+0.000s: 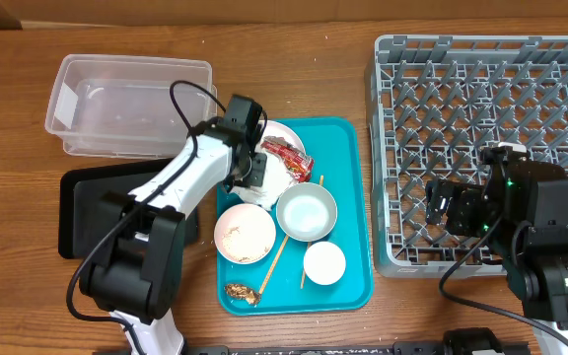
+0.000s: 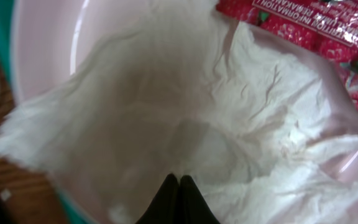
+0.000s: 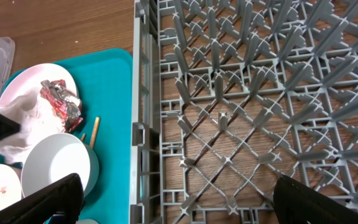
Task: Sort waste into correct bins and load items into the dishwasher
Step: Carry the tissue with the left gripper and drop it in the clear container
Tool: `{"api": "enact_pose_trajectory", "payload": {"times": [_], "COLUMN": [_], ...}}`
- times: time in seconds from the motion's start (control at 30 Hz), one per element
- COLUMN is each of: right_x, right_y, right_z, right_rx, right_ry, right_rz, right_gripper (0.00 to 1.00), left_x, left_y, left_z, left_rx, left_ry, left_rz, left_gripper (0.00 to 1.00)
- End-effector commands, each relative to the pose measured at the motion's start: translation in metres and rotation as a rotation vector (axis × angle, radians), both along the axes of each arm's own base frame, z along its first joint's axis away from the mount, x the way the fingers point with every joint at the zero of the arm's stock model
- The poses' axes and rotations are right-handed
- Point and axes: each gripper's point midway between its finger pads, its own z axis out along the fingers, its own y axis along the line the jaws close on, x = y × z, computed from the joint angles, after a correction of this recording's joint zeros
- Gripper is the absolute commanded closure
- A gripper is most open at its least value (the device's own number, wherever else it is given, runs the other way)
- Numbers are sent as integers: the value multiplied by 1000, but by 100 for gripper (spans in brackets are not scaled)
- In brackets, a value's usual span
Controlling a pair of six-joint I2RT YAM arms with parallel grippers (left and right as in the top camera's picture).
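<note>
My left gripper (image 1: 249,170) (image 2: 179,182) is low over the round white plate (image 1: 286,182) (image 2: 48,37), shut on the crumpled white tissue (image 2: 185,106) (image 3: 17,121). The red wrapper (image 1: 286,156) (image 2: 303,25) lies on the plate beside it. On the teal tray (image 1: 348,148) stand the white bowl with rice grains (image 1: 246,234), the grey-blue bowl (image 1: 306,212), the white cup (image 1: 324,262), the chopsticks (image 1: 276,258) and the brown scrap (image 1: 240,291). My right gripper (image 1: 444,207) (image 3: 179,205) is open and empty above the grey dish rack (image 1: 481,148) near its left wall.
The clear plastic tub (image 1: 131,104) stands at the back left. The black tray (image 1: 87,212) lies in front of it, partly under my left arm. The rack holds nothing. Bare wood runs between the teal tray and the rack.
</note>
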Motion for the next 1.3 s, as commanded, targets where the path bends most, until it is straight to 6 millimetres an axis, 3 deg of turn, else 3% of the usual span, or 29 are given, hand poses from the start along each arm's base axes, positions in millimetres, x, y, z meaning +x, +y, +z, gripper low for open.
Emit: {"api": "enact_pose_trajectory", "payload": {"times": [0.0, 0.17, 0.3, 0.33, 0.43, 0.57, 0.63, 0.67, 0.7, 0.77, 0.9, 1.0, 1.13, 1.27], "right_x": [2, 1, 1, 1, 1, 1, 1, 1, 1, 1, 0, 0, -2, -3], "right_y": [-1, -1, -1, -1, -1, -1, -1, -1, -1, -1, -1, -1, -1, -1], "right_z": [14, 13, 13, 13, 13, 13, 13, 13, 13, 12, 11, 11, 10, 9], "right_rx": [-7, -7, -7, -7, -7, -7, -7, -7, -7, -7, -8, -8, -8, -9], "right_ry": [-37, -32, -32, -32, -32, -31, -31, -31, -31, -30, -24, -24, -16, -9], "right_rz": [-5, -4, -4, -5, -5, -5, -5, -5, -5, -5, -5, -4, -5, -5], "right_gripper": [0, 0, 0, 0, 0, 0, 0, 0, 0, 0, 0, 0, 0, 0], "left_x": [31, 50, 64, 69, 75, 85, 90, 92, 94, 94, 88, 72, 45, 32], "left_y": [11, 34, 70, 87, 126, 160, 171, 176, 179, 176, 141, 108, 63, 37], "left_z": [61, 127, 167, 176, 183, 179, 173, 170, 167, 165, 162, 150, 128, 107], "left_rx": [42, 18, 29, 45, 93, 109, 114, 116, 118, 101, -44, -139, -114, -61], "left_ry": [-155, -283, -394, -427, -466, -482, -483, -481, -478, -471, -416, -316, -206, -185], "left_rz": [46, 116, 208, 249, 340, 418, 442, 452, 457, 450, 366, 335, 235, 161], "left_gripper": [96, 96, 96, 96, 96, 96, 85, 69, 43, 24, 18, 12, 11, 11]}}
